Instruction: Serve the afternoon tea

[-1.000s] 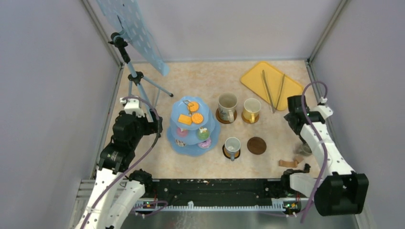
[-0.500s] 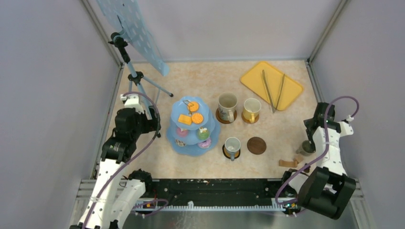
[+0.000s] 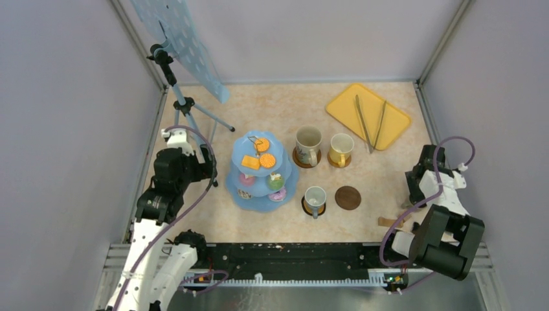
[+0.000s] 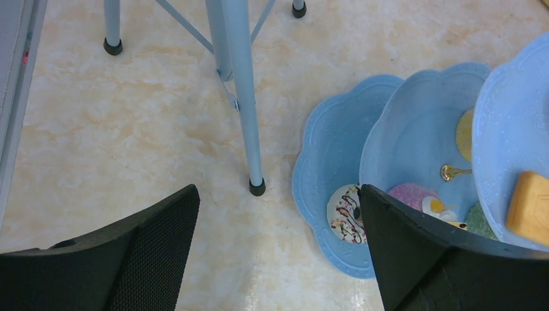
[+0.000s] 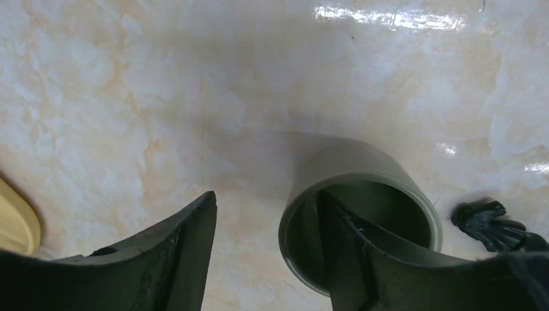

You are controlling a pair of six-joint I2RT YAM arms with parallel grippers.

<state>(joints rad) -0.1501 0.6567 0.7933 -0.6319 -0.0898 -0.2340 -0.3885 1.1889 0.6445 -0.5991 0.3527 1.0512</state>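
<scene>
My right gripper (image 5: 267,206) is low over the small grey mug (image 5: 353,175) at the near right. Its right finger (image 5: 362,253) is inside the mug and its left finger stands apart outside, so the jaws are open around the mug's wall. From above, the right gripper (image 3: 415,193) hides the mug. A blue tiered stand (image 3: 256,201) holds orange biscuits (image 3: 265,160), cupcakes and donuts. The beige mug (image 3: 308,144), yellow mug (image 3: 341,148) and white mug (image 3: 315,197) sit on coasters. One brown coaster (image 3: 347,197) lies bare. My left gripper (image 4: 278,194) is open beside the stand (image 4: 317,155).
A yellow tray (image 3: 343,107) with metal tongs (image 3: 369,123) lies at the back right. A tripod (image 3: 184,103) carrying a blue board stands at the back left, one leg (image 4: 246,110) close to my left gripper. A small brown piece (image 3: 388,221) lies near the front right edge.
The right arm has turned a little and come down over the grey mug, its jaws narrowing. The left arm has barely moved.
</scene>
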